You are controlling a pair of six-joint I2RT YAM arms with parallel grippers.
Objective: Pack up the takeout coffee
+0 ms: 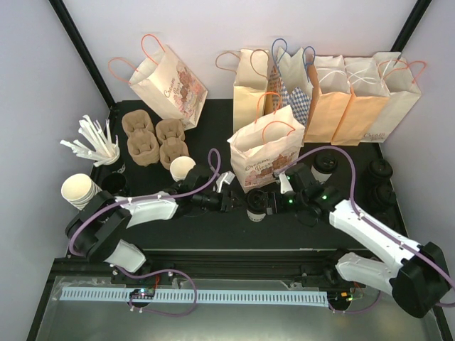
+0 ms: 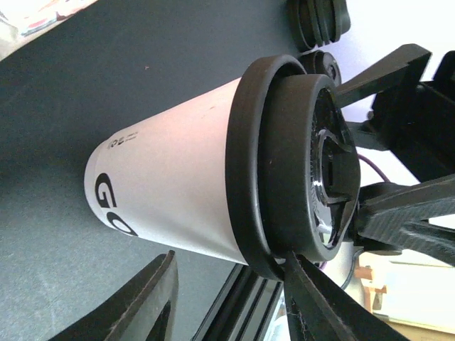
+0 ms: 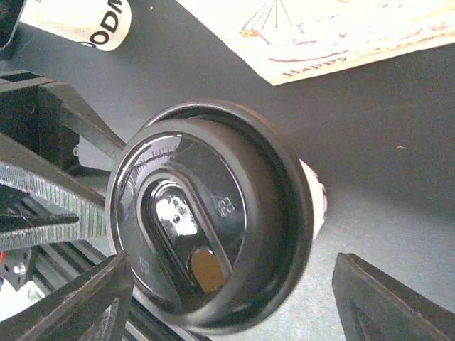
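A takeout coffee (image 1: 256, 206), a white paper cup with a black lid, sits on the black mat between my two grippers. In the left wrist view the takeout coffee (image 2: 178, 192) fills the frame. My left gripper (image 2: 227, 259) is open: one finger touches the lid's rim and the other stands apart from the cup wall. My right gripper (image 3: 233, 261) is open, its fingers wide on either side of the lid (image 3: 206, 213) and touching nothing. From above, the left gripper (image 1: 229, 201) and the right gripper (image 1: 277, 201) face each other across the cup. A second takeout coffee (image 1: 323, 165) stands behind the right arm.
A printed paper bag (image 1: 266, 153) stands just behind the cup. More bags (image 1: 341, 99) line the back, and one (image 1: 170, 82) stands at the back left. Cup carriers (image 1: 153, 138), a lidless cup (image 1: 183, 168), stacked cups (image 1: 79, 190), stirrers (image 1: 96, 145) and loose lids (image 1: 380, 181) surround the work area.
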